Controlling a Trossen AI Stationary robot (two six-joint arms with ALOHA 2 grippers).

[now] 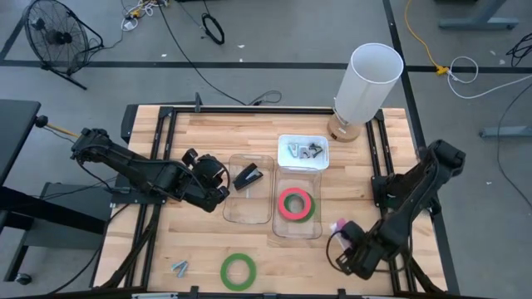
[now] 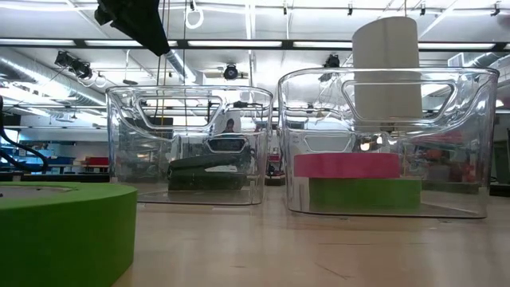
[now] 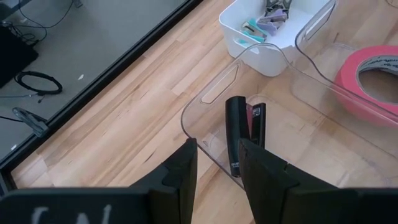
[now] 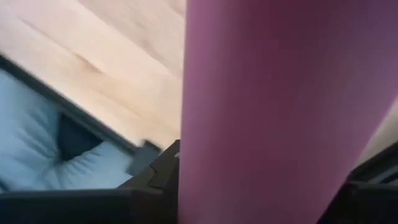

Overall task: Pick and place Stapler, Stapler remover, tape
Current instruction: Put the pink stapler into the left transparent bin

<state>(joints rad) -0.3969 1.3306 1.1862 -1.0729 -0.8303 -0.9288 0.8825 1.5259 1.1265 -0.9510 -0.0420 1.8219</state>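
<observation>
The pale wooden table (image 1: 208, 249) carries, at its middle, two clear plastic bins side by side with a small white tray (image 1: 302, 152) of metal staple removers behind them. The right-hand clear bin (image 1: 298, 208) holds a red-pink ring of tape (image 1: 295, 203) lying flat on a green ring; the left-hand clear bin (image 1: 249, 189) holds a black stapler (image 1: 248, 177), its long axis running diagonally across the bin floor. A second green tape ring (image 1: 237, 271) lies flat near the table's front edge, with a small grey staple remover (image 1: 179, 267) just beside it on the left arm's side. The left gripper (image 1: 218, 193) hangs at the outer wall of the stapler's bin, fingers (image 3: 183, 171) narrowly parted and gripping nothing. The right gripper (image 1: 342, 245) is moving, raised over the table's front right part, clamped on a pink roll-like object (image 4: 280, 106) that fills its wrist view; what exactly it is cannot be told. The tape bin lies away from that gripper, toward the table's middle and a little back, so the right arm is the nearer one for a drop there, while the loose green ring and remover lie nearer the left arm.
</observation>
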